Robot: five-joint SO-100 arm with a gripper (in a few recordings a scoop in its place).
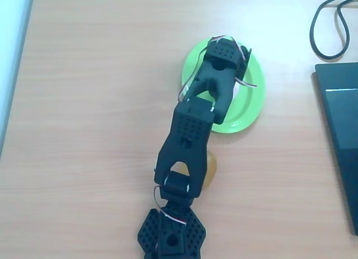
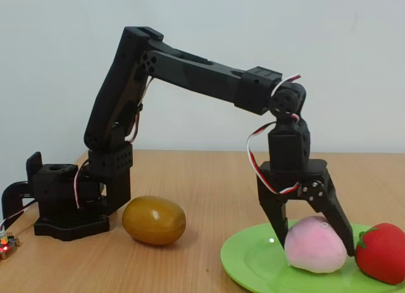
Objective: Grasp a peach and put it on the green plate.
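The black two-finger pincer points straight down over the plate, its fingers spread to either side of the pale pink, roundish toy peach. The fingertips reach down past the fruit's widest part; whether they press on it or have just let go cannot be told from the fixed view. The peach itself sits on the bright lime-green oval plastic plate, its underside on the plate's floor, so the placing looks all but done.

Just beside the peach, and possibly touching it, a red toy fruit with a green leaf top also rests on the plate. To finish well, the fingers should part only a little and the arm should lift straight up, lest a fingertip nudge the peach into its red neighbour. A glossy yellow-brown oval fruit lies on the wooden worktop near the arm's base.
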